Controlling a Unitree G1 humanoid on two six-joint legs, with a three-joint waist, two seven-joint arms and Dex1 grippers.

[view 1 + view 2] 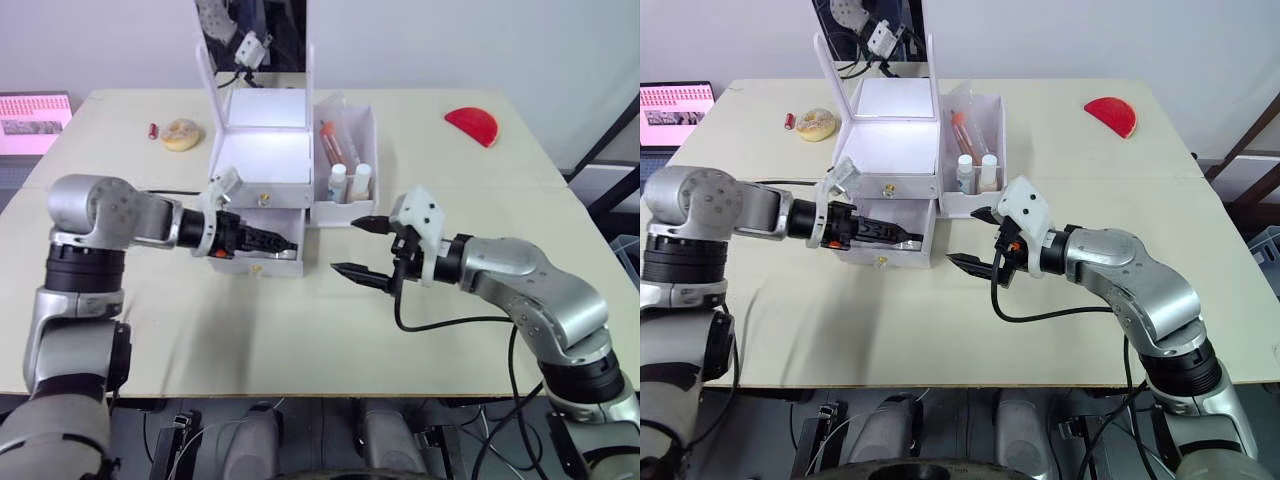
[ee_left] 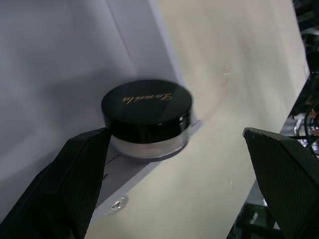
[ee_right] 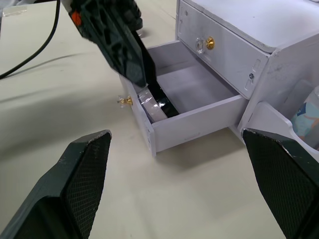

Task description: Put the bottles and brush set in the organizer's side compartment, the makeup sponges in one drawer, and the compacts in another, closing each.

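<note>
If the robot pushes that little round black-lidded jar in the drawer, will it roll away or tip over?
Quite possibly. The jar looks short and wide and stands on its edge, so it could roll or tip. Its glossy lid may be a bit slippery. The drawer walls around it would likely stop it.

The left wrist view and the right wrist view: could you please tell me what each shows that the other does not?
Left wrist view alone: gold script on the compact's black lid, with the left gripper open around it. Right wrist view alone: the closed upper drawer, the side compartment and the open right gripper. Both: the compact in the open lower drawer.
</note>
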